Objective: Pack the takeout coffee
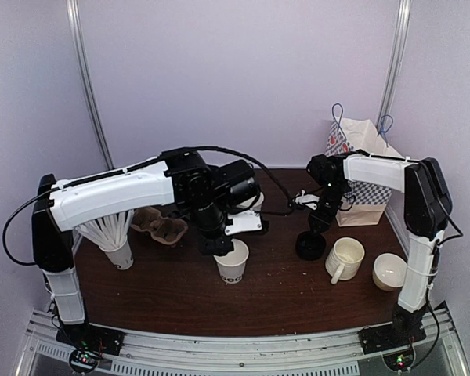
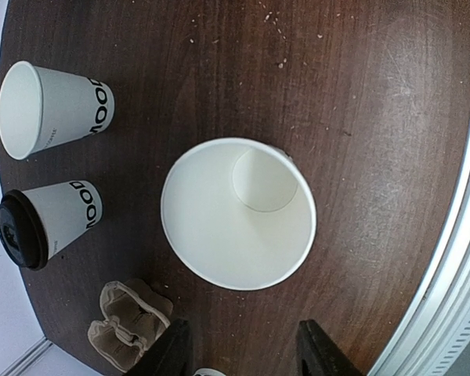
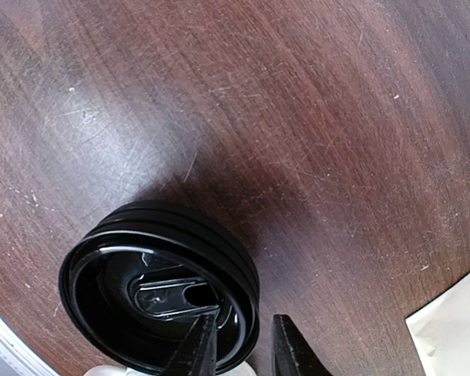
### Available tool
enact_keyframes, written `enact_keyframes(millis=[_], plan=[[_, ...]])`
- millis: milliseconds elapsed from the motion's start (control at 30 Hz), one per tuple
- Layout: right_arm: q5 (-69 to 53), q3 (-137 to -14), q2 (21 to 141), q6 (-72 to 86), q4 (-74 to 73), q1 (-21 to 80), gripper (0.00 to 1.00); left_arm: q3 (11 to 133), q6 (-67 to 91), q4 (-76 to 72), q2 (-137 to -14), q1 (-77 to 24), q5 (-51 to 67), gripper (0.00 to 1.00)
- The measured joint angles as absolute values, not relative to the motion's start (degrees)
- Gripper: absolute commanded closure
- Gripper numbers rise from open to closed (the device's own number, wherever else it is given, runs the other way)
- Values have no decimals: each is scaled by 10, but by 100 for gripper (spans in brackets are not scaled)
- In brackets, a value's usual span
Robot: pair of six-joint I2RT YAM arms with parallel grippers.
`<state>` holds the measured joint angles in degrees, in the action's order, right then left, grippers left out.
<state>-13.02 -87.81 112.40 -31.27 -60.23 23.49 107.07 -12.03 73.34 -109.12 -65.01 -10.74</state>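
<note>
Near the middle of the surface point(image 1: 282, 294), a tall lidless white paper cup point(image 2: 235, 215) stands upright just below the released left gripper point(image 2: 245, 325). To its right, the right gripper point(image 3: 244, 319) straddles the rim of the stacked round black plastic lids point(image 3: 157, 290); whether it pinches, I cannot tell.

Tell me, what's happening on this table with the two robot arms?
It is packing takeout coffee. The left end effector hangs open just above an open paper cup mid-table. The right end effector is at a stack of black lids, fingers either side of the top rim; whether it grips is unclear. One other cup has its lid on, another has none. A paper bag stands behind.
</note>
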Motion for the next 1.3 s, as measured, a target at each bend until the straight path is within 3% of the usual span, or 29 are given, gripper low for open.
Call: enact_keyframes(millis=[367,633,1067,1300], plan=[[-163,-812,988,-348,-612,255,55,1018,-115,711,-1035,-627,-111,48],[-164,-735,976,-377,-614,330,52,990,-108,682,-995,-596,-112,43],[-124,-733,1015,-383,-583,339,54,982,-108,673,-994,-595,-111,42],[-103,-733,1023,-388,-565,344,67,978,-108,673,-994,-593,-107,42]])
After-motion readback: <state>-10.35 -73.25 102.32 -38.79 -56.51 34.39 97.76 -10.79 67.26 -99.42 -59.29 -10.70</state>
